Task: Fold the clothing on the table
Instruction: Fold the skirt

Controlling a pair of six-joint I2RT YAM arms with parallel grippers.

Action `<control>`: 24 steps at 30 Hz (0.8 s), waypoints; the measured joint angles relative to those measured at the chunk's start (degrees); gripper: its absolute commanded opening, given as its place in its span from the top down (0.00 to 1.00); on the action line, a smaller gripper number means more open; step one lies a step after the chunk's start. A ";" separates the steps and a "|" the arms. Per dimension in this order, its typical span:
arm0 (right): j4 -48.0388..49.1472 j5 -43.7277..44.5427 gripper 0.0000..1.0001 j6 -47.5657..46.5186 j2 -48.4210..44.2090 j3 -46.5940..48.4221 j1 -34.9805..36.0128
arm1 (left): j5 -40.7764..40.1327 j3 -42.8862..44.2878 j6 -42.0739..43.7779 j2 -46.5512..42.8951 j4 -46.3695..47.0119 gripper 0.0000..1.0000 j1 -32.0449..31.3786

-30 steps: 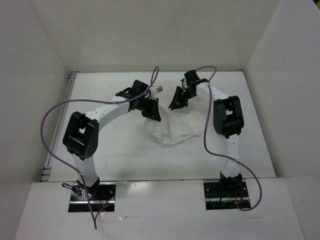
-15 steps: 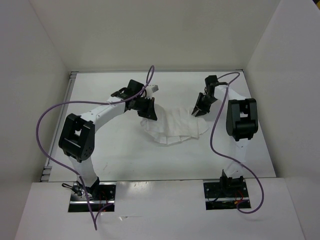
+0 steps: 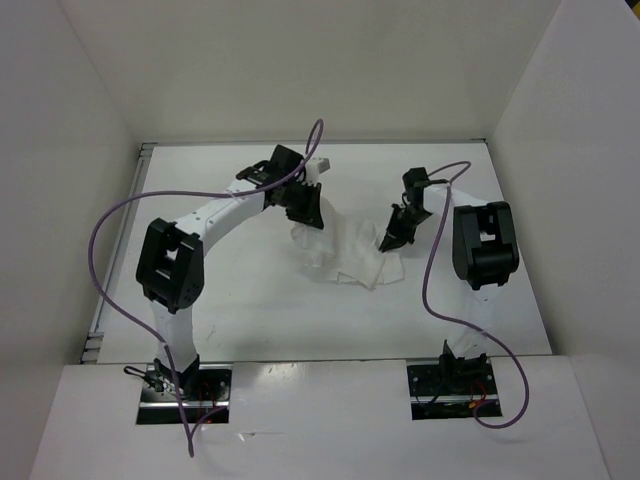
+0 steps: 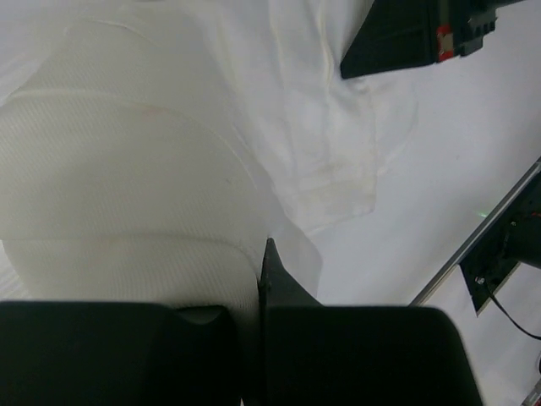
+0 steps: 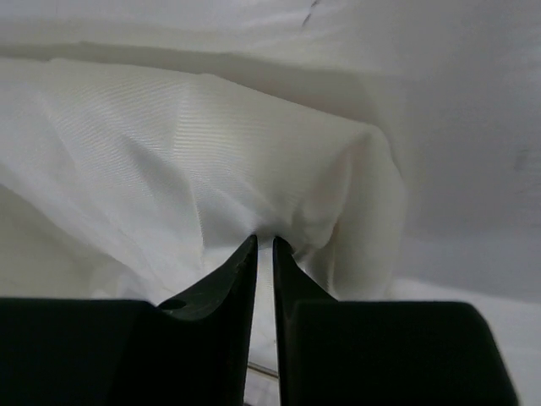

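Overhead, I saw the crumpled thin white fabric garment [image 3: 345, 255] lying mid glossy white worktop [image 3: 230, 300], between both arms. Only the wrist views settled the grips: left gripper [image 4: 256, 292] clamped on its edge, right gripper [image 5: 264, 244] pinching a puckered fold. Garment's outline partly hidden.

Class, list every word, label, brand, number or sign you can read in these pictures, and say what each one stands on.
No text can be read in any view.
A small red patch on the right arm's black end effector, seen from the left wrist: too blurred to read.
The thin white fabric garment and the glossy white tabletop: no print visible.
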 measured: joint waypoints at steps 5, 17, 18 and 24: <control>1.51 -3.87 0.84 2.19 -0.72 -2.64 3.37 | -1.38 4.42 -0.09 3.80 -1.64 0.88 -3.85; 2.67 -5.40 0.85 3.87 -0.74 -3.15 4.98 | -2.19 10.99 -0.04 12.52 -5.14 0.73 -9.38; 2.73 -5.46 0.85 3.87 -0.74 -3.13 4.98 | -2.14 11.13 0.00 12.92 -5.31 0.66 -9.70; 3.98 -6.03 0.85 3.87 -0.72 -3.13 4.98 | 1.31 12.83 -0.63 15.61 -6.60 0.29 -11.39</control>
